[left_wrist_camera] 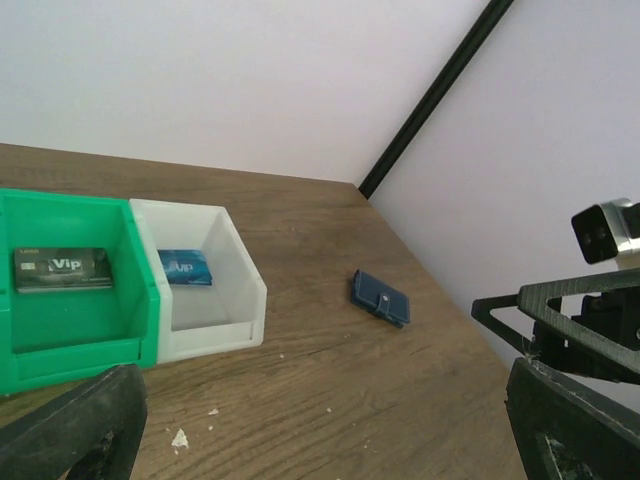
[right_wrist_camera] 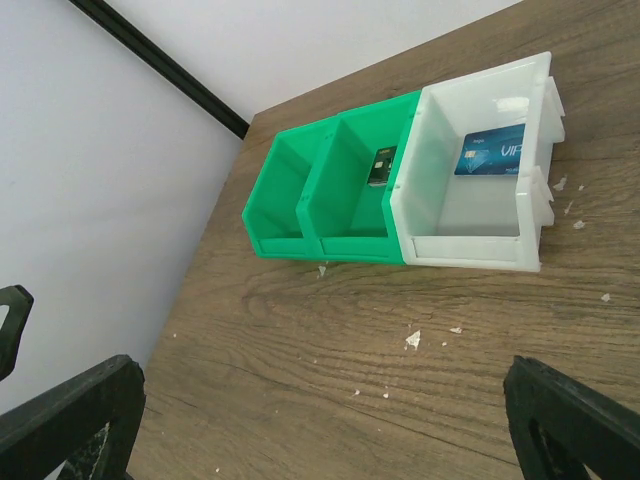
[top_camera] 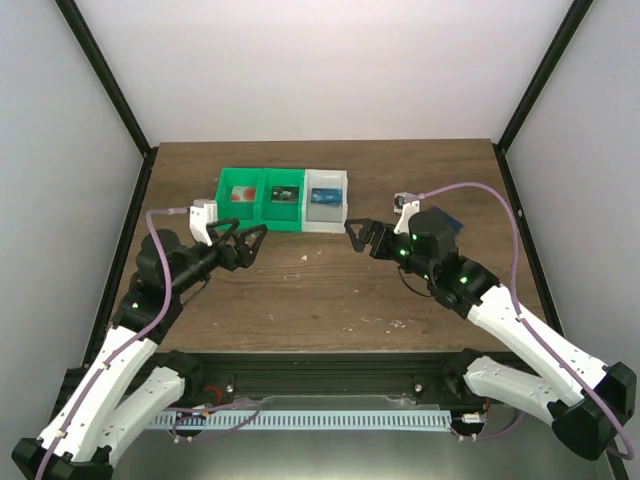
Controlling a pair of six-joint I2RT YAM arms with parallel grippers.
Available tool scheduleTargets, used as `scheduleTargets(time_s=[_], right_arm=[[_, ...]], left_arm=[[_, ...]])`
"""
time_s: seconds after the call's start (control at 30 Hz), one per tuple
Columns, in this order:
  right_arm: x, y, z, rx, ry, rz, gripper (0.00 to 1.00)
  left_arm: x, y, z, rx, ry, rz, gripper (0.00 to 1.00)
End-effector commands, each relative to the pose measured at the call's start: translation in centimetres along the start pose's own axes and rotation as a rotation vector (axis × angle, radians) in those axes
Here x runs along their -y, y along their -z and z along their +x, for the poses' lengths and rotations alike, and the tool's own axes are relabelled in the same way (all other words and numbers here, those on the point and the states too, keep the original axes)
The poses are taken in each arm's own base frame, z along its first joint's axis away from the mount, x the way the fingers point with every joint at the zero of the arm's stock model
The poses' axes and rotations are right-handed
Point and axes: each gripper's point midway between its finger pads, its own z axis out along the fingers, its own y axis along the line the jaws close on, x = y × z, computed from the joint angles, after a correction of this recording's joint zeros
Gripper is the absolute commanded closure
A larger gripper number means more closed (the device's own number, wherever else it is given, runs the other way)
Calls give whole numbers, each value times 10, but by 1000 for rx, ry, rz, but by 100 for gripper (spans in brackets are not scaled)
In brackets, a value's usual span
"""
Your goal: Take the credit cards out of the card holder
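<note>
At the near edge of the table [top_camera: 300,300] both arms rise from their bases and lean inward and forward. The left arm [top_camera: 110,370] slopes up from the bottom left corner, bends at the elbow and lays its forearm almost level, pointing right and slightly away. The right arm [top_camera: 530,335] mirrors it from the bottom right, its wrist turned left. The left gripper [top_camera: 250,245] hovers over bare wood with its fingers spread wide and nothing between them. The right gripper [top_camera: 355,238] faces it across a gap, also spread wide and empty. Pale specks [right_wrist_camera: 413,340] dot the wood between them.

Just past the right wrist, the card holder [left_wrist_camera: 380,297] lies flat and closed on the table, near the right edge and well apart from the bins. Farther back stand a green bin [top_camera: 255,218] and a white bin [top_camera: 325,225], touching side by side. A credit card [top_camera: 240,196] lies in the green bin's left compartment, a dark card [left_wrist_camera: 62,269] in its right one, and a blue card [left_wrist_camera: 185,268] in the white bin
</note>
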Motion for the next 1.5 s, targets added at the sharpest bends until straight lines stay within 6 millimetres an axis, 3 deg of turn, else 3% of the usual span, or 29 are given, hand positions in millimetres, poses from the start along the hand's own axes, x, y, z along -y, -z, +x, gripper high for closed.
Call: scheduleTargets(time_s=[0.0,0.27,0.5,0.73,0.83,0.97,1.17,1.3,1.47], right_arm=[[-4,0,0,8,-6,-21,0],[4,-4,-13,81,34,30,0],[53,-32,-43,177,99,324,0],[148,-65,-65,128,140,638,0],[188,-74,-72,95,139,748,0],[237,-81,-81,50,127,878,0],[299,-76,-96,30,103,1009,12],[344,-70,-87,-21,14,1061,16],[377,-62,-77,-26,-101,1016,18]], left_arm=[[-1,2,-8,36,-6,-18,0],[4,3,-11,59,-30,11,0],[13,-1,-3,53,-38,76,0],[23,-6,8,-2,-171,97,2],[13,-4,6,16,-201,23,3],[6,-8,19,4,-209,2,4],[1,-5,23,-9,-228,-21,5],[6,-5,23,-5,-233,6,5],[4,-8,24,-16,-237,-5,5]])
